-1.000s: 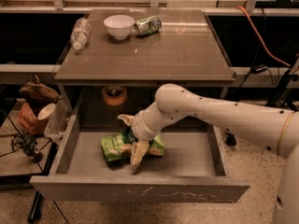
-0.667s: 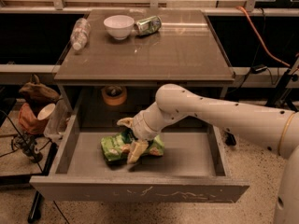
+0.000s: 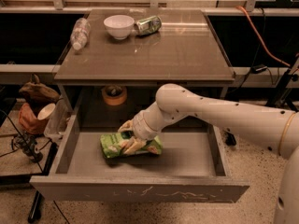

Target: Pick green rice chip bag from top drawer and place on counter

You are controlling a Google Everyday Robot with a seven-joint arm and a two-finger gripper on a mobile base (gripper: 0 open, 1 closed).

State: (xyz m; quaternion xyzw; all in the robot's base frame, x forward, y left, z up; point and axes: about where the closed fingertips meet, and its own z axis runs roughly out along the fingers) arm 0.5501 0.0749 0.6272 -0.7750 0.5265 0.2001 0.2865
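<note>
The green rice chip bag [image 3: 110,149] lies flat on the floor of the open top drawer [image 3: 140,191], left of its middle. My gripper [image 3: 130,136] reaches down into the drawer from the right. Its pale fingers [image 3: 134,146] straddle the middle of the bag and press on it. The bag still rests on the drawer floor. The counter [image 3: 159,55] is the grey-brown slab above the drawer. My white arm [image 3: 219,113] crosses in front of the cabinet's right side.
Towards the counter's back stand a white bowl [image 3: 118,26], a green metal can [image 3: 149,25] on its side and a lying plastic bottle [image 3: 80,33]. An orange-brown round object [image 3: 114,95] sits in the recess behind the drawer. Clutter and cables [image 3: 32,115] lie left of the cabinet.
The gripper's fingers have drawn closer together around the bag, the lower finger pulling up from the drawer floor. The bag has shifted slightly; the arm has barely moved.
</note>
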